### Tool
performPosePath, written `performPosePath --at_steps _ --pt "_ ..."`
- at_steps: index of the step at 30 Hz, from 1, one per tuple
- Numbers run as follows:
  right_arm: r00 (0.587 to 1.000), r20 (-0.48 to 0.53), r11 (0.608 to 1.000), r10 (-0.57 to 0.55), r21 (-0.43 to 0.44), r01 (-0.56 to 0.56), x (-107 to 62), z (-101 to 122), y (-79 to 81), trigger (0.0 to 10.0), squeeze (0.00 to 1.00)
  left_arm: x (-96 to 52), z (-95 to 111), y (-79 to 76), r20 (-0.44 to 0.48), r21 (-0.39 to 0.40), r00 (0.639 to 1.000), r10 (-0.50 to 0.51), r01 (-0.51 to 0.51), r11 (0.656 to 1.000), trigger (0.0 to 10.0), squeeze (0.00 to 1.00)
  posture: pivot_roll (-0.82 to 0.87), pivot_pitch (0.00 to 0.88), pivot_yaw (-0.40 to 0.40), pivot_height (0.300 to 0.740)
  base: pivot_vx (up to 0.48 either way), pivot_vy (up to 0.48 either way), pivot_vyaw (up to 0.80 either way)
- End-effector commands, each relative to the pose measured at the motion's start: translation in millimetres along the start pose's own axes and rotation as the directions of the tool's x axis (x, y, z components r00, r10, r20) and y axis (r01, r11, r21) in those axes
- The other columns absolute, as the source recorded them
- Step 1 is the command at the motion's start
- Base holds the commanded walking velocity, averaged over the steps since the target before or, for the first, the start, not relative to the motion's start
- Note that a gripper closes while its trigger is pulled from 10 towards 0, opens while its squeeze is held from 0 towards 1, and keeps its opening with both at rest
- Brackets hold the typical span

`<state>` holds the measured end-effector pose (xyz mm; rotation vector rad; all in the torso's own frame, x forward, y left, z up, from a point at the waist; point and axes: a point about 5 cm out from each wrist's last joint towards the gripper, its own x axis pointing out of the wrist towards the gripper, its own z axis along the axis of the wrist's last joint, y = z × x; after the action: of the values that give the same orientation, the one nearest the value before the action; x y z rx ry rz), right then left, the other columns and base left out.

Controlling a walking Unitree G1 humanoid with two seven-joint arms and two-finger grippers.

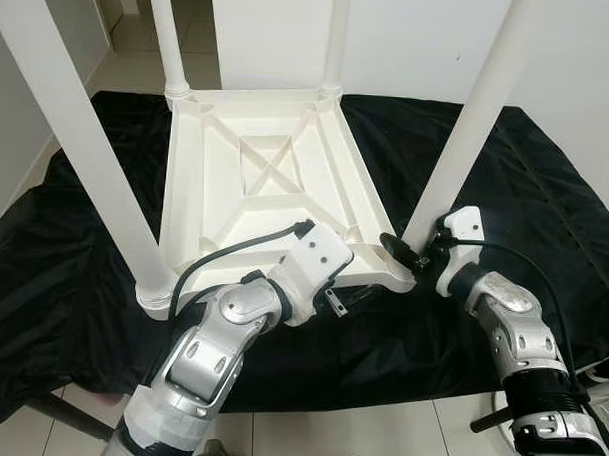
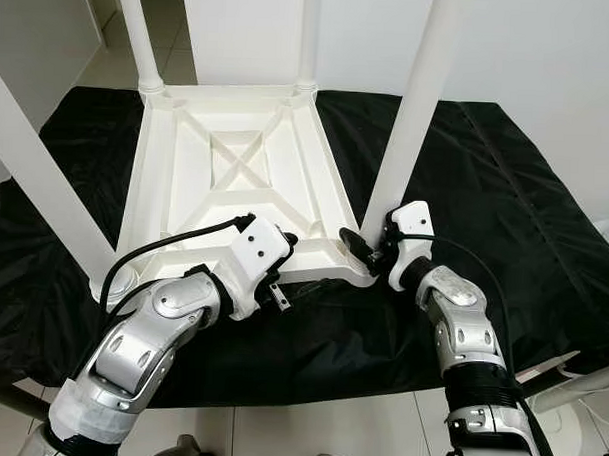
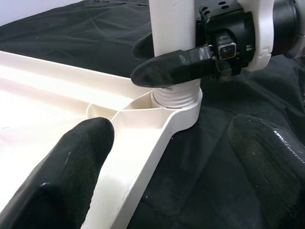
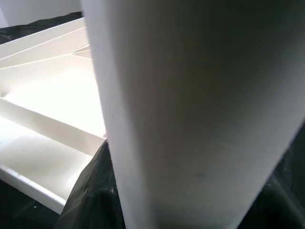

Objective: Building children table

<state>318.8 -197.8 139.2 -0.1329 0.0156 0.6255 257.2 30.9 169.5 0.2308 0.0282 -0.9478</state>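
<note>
Gripping white cylindrical plastic table leg [image 1: 466, 134] at its threaded base: right pincer [image 3: 164, 64]. Left pincer [image 3: 167, 162] spread wide, straddling upturned white plastic tabletop [image 1: 256, 176] rim, on black cloth [image 1: 546, 196].

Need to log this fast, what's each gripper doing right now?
Left gripper: open, fingers straddling the tabletop edge.
Right gripper: shut on the table leg near its base.

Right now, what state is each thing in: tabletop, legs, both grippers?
Tabletop: upside down on the black cloth.
Near-right leg: upright in its corner socket, threads showing at the base.
Other three legs: upright in their corners.
Right gripper: shut around the near-right leg's base.
Left gripper: open, straddling the tabletop's near edge.
</note>
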Motion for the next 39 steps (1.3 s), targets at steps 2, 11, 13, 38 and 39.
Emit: performPosePath --at_steps 2,11,13,38,39 --pt "0.998 -0.043 0.999 0.034 0.011 -0.034 -2.8 -10 3.7 5.5 0.00 1.6 -1 3.8 -0.002 0.005 0.996 0.084 -0.084 0.996 10.0 0.00 -0.07 0.000 -0.011 0.740 0.000 0.000 0.00" --pt "0.975 -0.047 0.965 -0.215 0.145 0.220 5.6 -12 13.7 10.0 0.00 1.6 -2 3.6 -0.002 0.002 0.996 0.087 -0.087 0.996 10.0 0.00 -0.08 0.005 -0.010 0.740 0.000 0.000 0.00" --pt "0.965 -0.051 0.949 -0.257 0.174 0.262 7.7 -13 17.5 10.0 0.00 2.1 -2 3.3 -0.002 0.002 0.996 0.087 -0.087 0.996 10.0 0.00 -0.08 0.005 -0.010 0.740 0.000 0.000 0.00" --pt "0.737 -0.085 0.681 -0.671 0.322 0.657 17.3 1 65.1 10.0 1.00 1.0 -1 4.1 0.007 -0.004 0.995 0.099 -0.099 0.995 10.0 0.00 -0.08 0.000 -0.018 0.740 0.000 0.000 0.00" --pt "0.751 -0.060 0.689 -0.658 0.355 0.632 15.1 4 63.8 10.0 1.00 0.8 -1 4.3 0.007 -0.004 0.995 0.102 -0.102 0.995 10.0 0.00 -0.08 0.000 -0.020 0.740 0.000 0.000 0.00"
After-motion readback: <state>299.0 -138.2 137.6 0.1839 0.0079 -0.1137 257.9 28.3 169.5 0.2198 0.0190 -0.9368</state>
